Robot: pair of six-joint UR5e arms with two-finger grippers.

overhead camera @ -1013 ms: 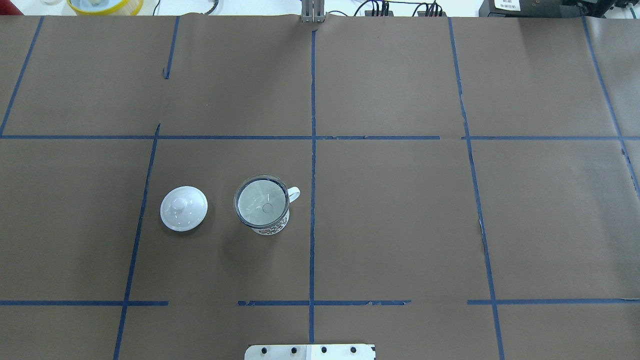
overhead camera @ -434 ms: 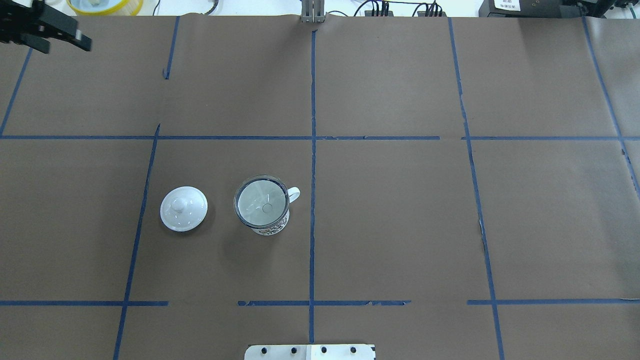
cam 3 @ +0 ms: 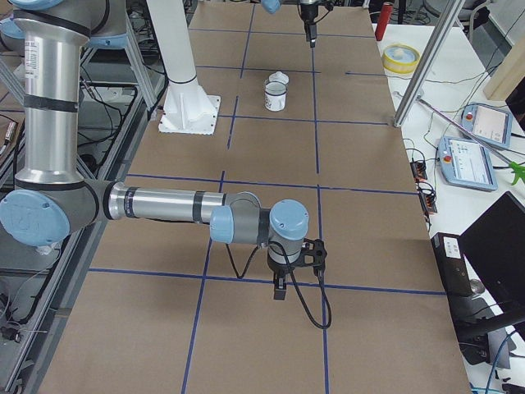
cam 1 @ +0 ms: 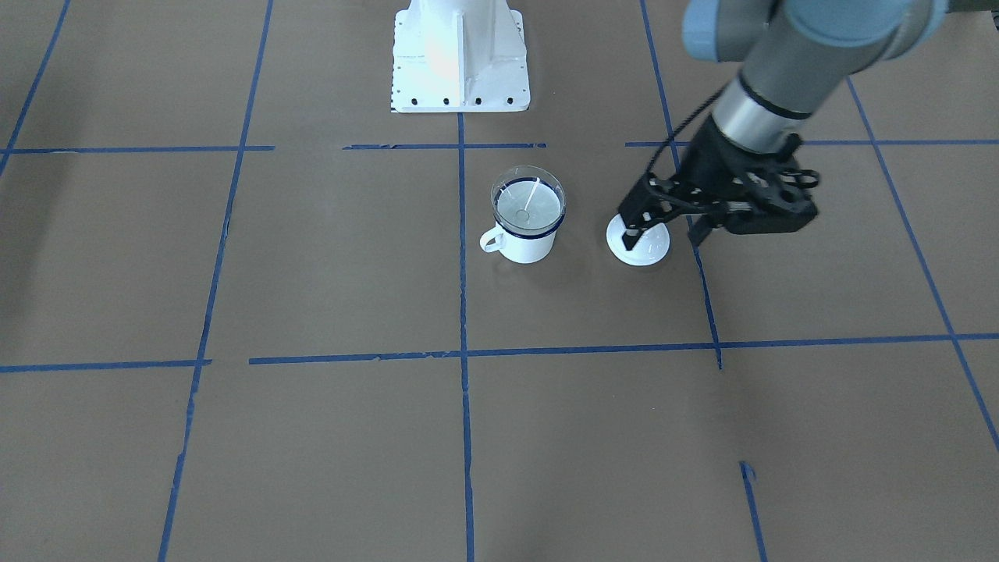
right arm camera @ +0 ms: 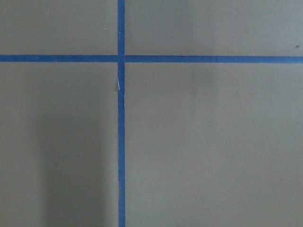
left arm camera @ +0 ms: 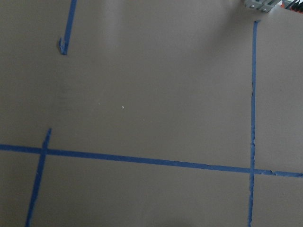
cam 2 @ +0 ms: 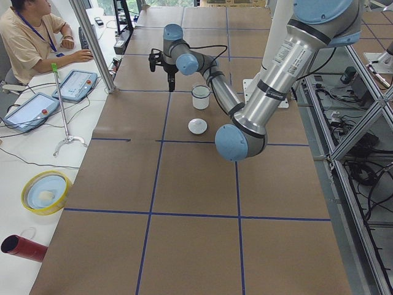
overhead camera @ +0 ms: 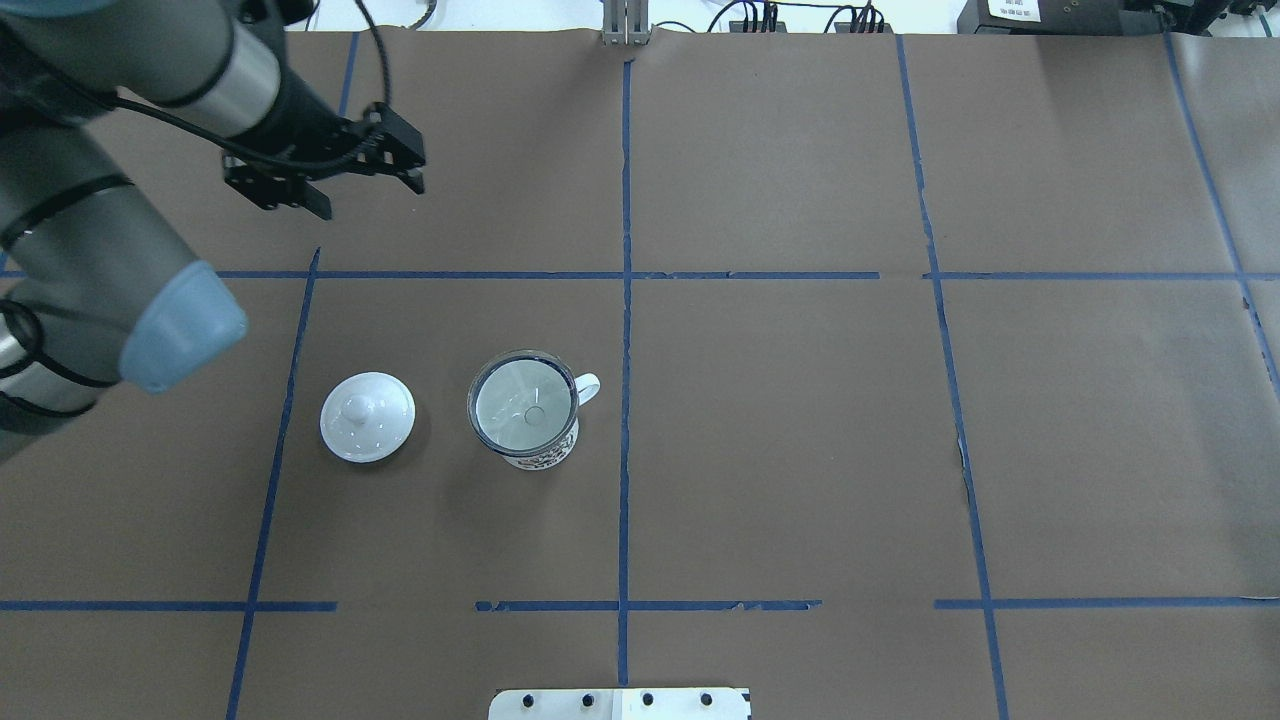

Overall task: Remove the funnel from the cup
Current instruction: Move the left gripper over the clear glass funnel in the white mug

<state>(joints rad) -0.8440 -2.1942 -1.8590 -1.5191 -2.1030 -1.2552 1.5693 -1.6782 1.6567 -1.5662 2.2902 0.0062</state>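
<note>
The surface (overhead camera: 800,450) is lit evenly from overhead; a soft shadow is cast beside the cup (overhead camera: 523,410), well apart from the left gripper's fingers (overhead camera: 402,150). Wrist views are rendered dim.

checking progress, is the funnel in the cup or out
In. The clear funnel sits in the mouth of the cup, above its rim.

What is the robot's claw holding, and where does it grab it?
Nothing. The left claw hangs open and empty, away from the funnel, which sits in the cup. The right claw is far off, over brown paper.

Lid (overhead camera: 367,417) near cup (overhead camera: 540,460); bare table (overhead camera: 800,450) on other sides.
</note>
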